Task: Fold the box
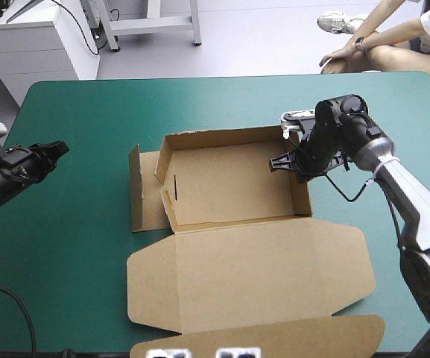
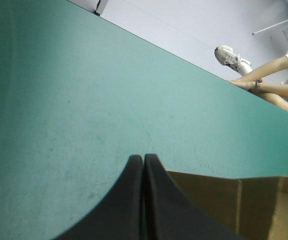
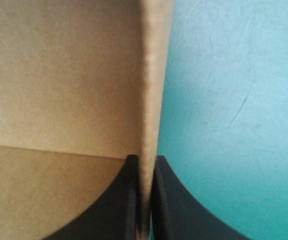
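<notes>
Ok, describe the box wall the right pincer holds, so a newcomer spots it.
On the teal-green table, the brown box sits mid-table. Its right short wall stands upright, the only wall with the right pincer clamped over its top edge.

One brown box (image 1: pixel 229 186), two grippers, the left gripper (image 2: pixel 143 156) and the right gripper (image 3: pixel 144 158), one teal-green desk (image 1: pixel 80 246).

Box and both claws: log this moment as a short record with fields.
Box: brown open tray, walls raised
Lid: flat on the table, toward its near edge
Right claw: shut on the box's right wall, one finger inside, one outside
Left claw: shut, holding nothing, left of the box and apart from it
Surface: teal-green cover
</notes>
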Motion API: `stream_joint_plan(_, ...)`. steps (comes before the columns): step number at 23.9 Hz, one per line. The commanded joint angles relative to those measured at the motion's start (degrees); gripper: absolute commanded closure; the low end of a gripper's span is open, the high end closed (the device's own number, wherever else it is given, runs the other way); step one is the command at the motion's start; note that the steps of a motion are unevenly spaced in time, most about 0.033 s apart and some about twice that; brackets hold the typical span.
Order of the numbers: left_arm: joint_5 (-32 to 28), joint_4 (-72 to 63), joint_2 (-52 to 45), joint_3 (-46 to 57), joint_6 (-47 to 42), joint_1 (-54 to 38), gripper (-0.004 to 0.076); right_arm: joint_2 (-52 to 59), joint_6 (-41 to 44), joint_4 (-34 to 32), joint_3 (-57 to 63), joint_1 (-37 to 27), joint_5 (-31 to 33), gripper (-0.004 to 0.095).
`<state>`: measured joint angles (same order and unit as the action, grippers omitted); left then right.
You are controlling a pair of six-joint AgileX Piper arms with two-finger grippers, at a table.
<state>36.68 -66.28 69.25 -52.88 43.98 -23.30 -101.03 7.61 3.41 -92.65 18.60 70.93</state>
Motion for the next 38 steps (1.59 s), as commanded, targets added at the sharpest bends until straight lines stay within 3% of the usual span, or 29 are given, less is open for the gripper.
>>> stream_joint_plan(1, -0.5, -3.3, -1.2, -1.4, -0.3, 0.2, 0.0732, -1.7, -0.6, 1.0, -5.0, -0.2, 0.7, 0.0908)
stream_joint_plan(7, -0.6, -3.7, -1.2, -1.4, -0.3, 0.2, 0.0732, -7.9, 3.6, -2.9, -12.0, -1.0, 0.1, 0.0907)
stream_joint_plan(13, -1.2, -3.7, -1.2, -1.4, 0.1, 0.2, 0.0732, -8.2, 4.1, 0.3, -12.0, -5.3, -0.4, 0.0843)
stream_joint_plan(25, -1.2, -3.6, -1.2, -1.4, 3.1, 0.2, 0.0732, -8.2, 3.4, 0.4, -12.0, -5.3, -1.9, 0.0783)
stream_joint_plan(30, -0.9, -3.6, -1.2, -1.4, 3.5, 0.2, 0.0732, -8.2, 2.4, 0.7, -12.0, -5.3, -1.1, 0.0538)
stream_joint_plan(35, -0.1, -3.6, -1.2, -1.4, 3.5, 0.2, 0.0732, -8.2, 2.4, 0.5, -13.0, -5.3, -0.3, 0.0201)
stream_joint_plan(38, -0.1, -3.6, -1.2, -1.4, 3.5, 0.2, 0.0732, -8.2, 2.4, 0.5, -16.4, -5.3, 0.8, 0.0133)
